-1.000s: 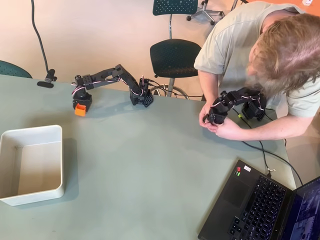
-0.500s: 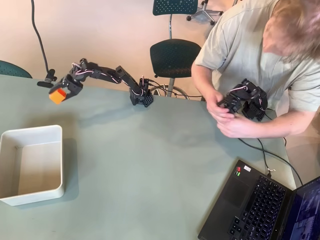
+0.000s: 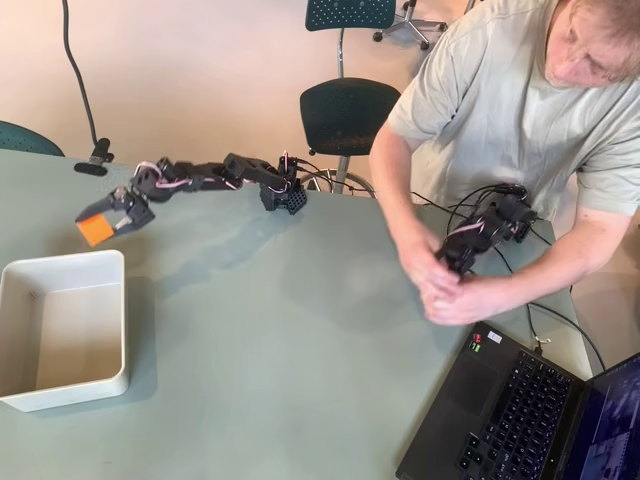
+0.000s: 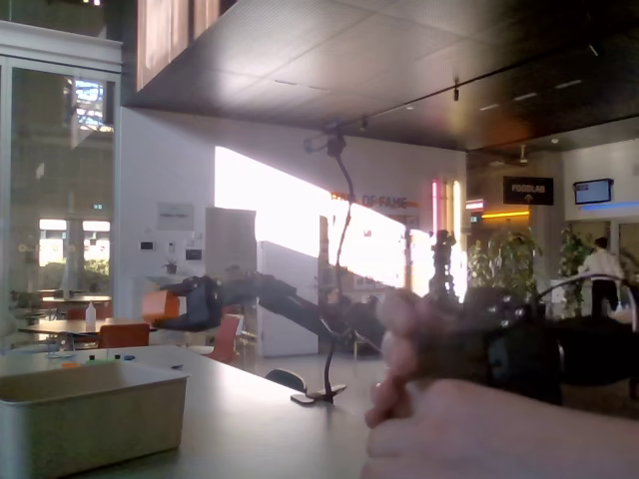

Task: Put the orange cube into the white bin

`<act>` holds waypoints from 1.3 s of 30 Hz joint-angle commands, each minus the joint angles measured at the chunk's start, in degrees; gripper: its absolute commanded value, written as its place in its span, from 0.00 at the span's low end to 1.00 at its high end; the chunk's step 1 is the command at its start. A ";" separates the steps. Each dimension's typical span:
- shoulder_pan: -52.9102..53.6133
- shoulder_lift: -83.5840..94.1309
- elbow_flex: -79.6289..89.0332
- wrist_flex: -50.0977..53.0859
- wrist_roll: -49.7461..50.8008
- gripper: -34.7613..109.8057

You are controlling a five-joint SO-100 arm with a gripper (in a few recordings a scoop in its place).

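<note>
The arm has swung the orange cube (image 3: 96,229) up toward the white bin (image 3: 70,266), jaws clamped on it, but it's short of the rim, so an early release drops it onto the surface (image 3: 300,330).

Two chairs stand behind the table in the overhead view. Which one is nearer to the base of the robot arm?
The dark green chair with the round seat, behind and to the right of the arm base. The other chair shows just a seat edge at the left border.
</note>
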 commanded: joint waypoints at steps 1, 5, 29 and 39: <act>-0.44 -4.83 -2.64 -8.61 -0.18 0.45; -0.44 -9.76 -2.20 -18.02 -0.18 0.45; -1.05 -14.15 -1.85 -25.40 0.09 0.72; -0.88 -11.51 -2.81 -25.31 0.18 0.73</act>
